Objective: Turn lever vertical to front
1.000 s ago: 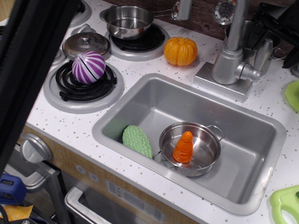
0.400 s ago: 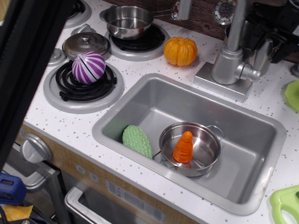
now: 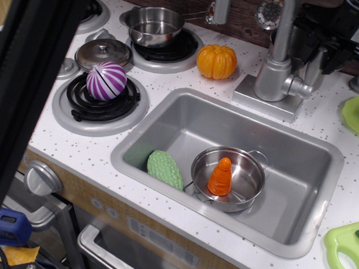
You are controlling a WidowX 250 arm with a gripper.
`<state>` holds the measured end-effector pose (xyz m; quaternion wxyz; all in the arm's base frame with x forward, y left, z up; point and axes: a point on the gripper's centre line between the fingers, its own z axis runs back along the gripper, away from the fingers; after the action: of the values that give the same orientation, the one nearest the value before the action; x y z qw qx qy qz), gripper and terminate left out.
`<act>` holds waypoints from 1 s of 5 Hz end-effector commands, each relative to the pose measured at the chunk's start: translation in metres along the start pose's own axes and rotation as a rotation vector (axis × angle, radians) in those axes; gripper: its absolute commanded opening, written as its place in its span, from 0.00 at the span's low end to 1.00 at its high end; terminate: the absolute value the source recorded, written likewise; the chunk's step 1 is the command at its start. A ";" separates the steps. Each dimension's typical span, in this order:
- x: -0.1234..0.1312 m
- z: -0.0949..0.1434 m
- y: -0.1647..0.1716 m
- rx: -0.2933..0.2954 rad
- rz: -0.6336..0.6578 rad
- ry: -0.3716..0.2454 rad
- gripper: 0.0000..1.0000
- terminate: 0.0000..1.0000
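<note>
So the lever point(image 3: 316, 65) is sticking upright on the right side of the faucet body point(image 3: 274, 79), joined to it by a short round pin low down, at the back of the table point(image 3: 81, 147) behind the sink point(image 3: 299, 178). The black pincer point(image 3: 322, 42) is right up against the top of the lever, dark parts on either side of it, but it's all black on black back there so I honestly can't tell if it's clamped on the paddle or just sitting loose around it. The tall spout point(image 3: 285, 22) rises just left of the pincer, pretty crowded in that corner. Orange pumpkin point(image 3: 217, 61) sits left of the faucet base, near it but not touching. In the sink there's a little steel pot point(image 3: 248, 172) with an orange carrot-looking thing point(image 3: 220, 176) in it, and a green bumpy piece point(image 3: 165, 168) just beside the pot. Purple striped ball point(image 3: 106, 80) is on the front burner, well apart from everything faucet-related.
</note>
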<state>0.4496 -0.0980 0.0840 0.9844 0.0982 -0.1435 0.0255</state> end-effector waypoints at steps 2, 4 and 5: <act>-0.014 0.034 -0.010 -0.067 0.185 0.043 0.00 0.00; -0.030 0.033 -0.018 -0.099 0.282 0.147 0.00 0.00; -0.034 0.034 -0.023 -0.086 0.291 0.222 0.00 0.00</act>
<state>0.4131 -0.1157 0.0762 0.9835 0.0462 -0.0278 0.1725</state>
